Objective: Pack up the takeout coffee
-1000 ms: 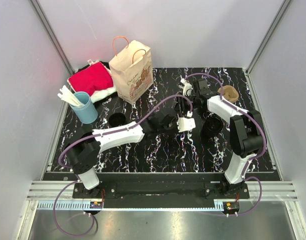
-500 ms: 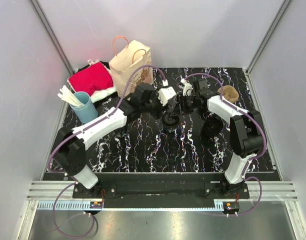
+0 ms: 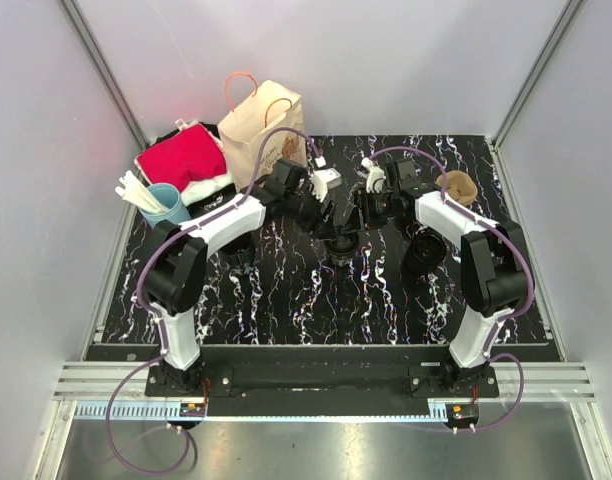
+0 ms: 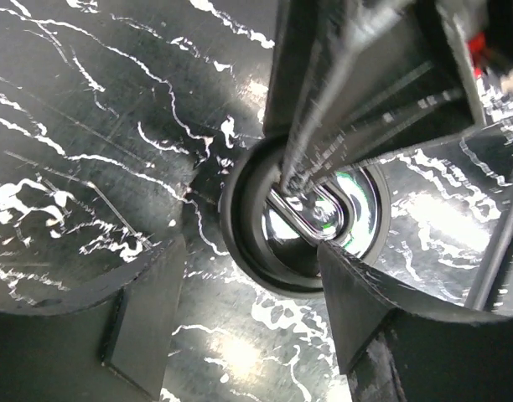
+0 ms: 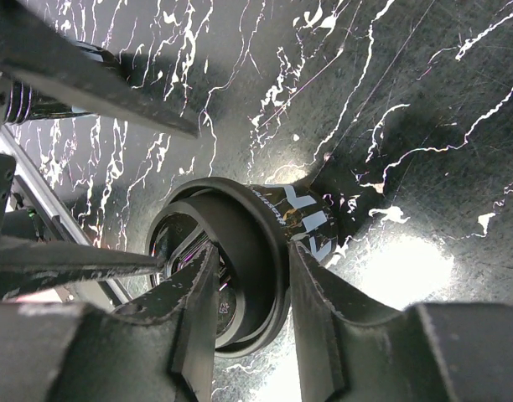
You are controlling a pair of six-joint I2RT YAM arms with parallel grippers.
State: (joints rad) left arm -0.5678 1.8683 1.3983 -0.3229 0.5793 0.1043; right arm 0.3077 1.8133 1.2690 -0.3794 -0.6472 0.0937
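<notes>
Both sets at the black cup [image 3: 341, 243]: left jaws just swung in overhead, spread apart; my right jaws clamped on its wall, handover likely.

On the black marbled table [image 3: 286, 300], the left gripper [image 3: 326, 218] and right gripper [image 3: 354, 222] meet over a black cup [image 3: 341, 246] at the centre. A second black cup [image 3: 423, 252] stands to its right, with a brown cardboard sleeve [image 3: 456, 186] behind. At the back left are a paper bag [image 3: 266, 130], a red cloth [image 3: 181, 158] and a blue cup [image 3: 171, 218] holding white sticks.

left gripper [image 3: 328, 222] swung back over the cup [image 3: 341, 244], opening wider.
</notes>
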